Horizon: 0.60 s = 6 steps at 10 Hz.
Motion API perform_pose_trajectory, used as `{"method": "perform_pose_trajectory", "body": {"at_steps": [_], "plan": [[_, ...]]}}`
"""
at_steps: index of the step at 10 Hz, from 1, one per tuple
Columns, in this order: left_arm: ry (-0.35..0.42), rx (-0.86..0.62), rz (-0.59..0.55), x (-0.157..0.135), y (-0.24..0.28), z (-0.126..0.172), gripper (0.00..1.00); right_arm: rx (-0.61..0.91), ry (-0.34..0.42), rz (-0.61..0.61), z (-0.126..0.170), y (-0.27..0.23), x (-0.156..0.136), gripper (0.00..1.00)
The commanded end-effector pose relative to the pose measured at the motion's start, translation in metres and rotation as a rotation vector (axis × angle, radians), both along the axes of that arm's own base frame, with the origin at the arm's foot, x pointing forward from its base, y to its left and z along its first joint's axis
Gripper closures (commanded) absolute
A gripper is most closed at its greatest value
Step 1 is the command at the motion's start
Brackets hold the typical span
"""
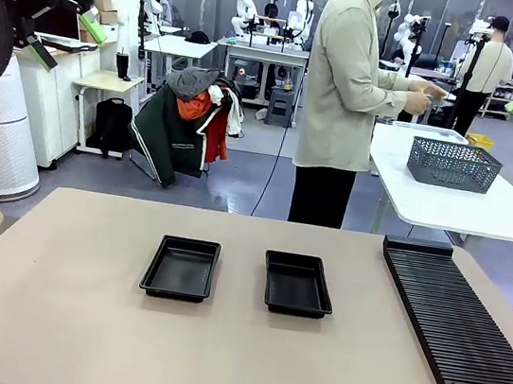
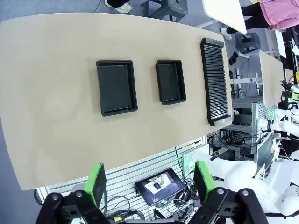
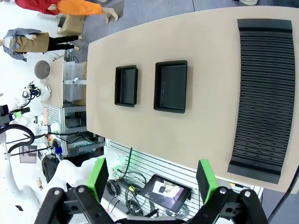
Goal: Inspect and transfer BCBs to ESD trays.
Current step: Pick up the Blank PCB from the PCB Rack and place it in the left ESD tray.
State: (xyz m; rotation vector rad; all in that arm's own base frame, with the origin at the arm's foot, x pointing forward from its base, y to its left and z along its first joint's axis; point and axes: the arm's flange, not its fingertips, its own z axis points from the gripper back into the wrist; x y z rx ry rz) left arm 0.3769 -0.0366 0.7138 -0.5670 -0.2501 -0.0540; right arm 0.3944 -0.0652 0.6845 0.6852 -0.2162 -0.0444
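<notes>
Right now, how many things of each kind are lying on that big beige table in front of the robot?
Shallow black rectangular plastic trays: 2
Long black ribbed slotted rack: 1
Total on the beige table: 3

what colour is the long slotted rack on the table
The rack is plain black all over, clearest in the front view.
</notes>
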Motion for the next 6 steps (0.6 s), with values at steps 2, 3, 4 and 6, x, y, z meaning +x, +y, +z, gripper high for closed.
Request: {"method": "perform_pose_trajectory", "body": {"at_steps": [2,3,4,6], "plan": [[0.022,-0.001,0.011,-0.005,0.001,0.005,0.0,-0.016,-0.008,-0.007,0.007,0.002,-0.002,0.0],[0.02,-0.001,0.01,-0.006,0.001,0.006,0.0,-0.021,-0.02,-0.008,0.011,0.002,-0.006,0.0],[0.018,0.002,0.009,-0.008,0.001,0.007,0.0,-0.035,-0.022,-0.022,0.013,0.002,-0.008,0.0],[0.012,0.014,0.01,-0.014,0.001,0.011,0.0,-0.047,-0.026,-0.029,0.018,0.0,-0.012,0.0]]}}
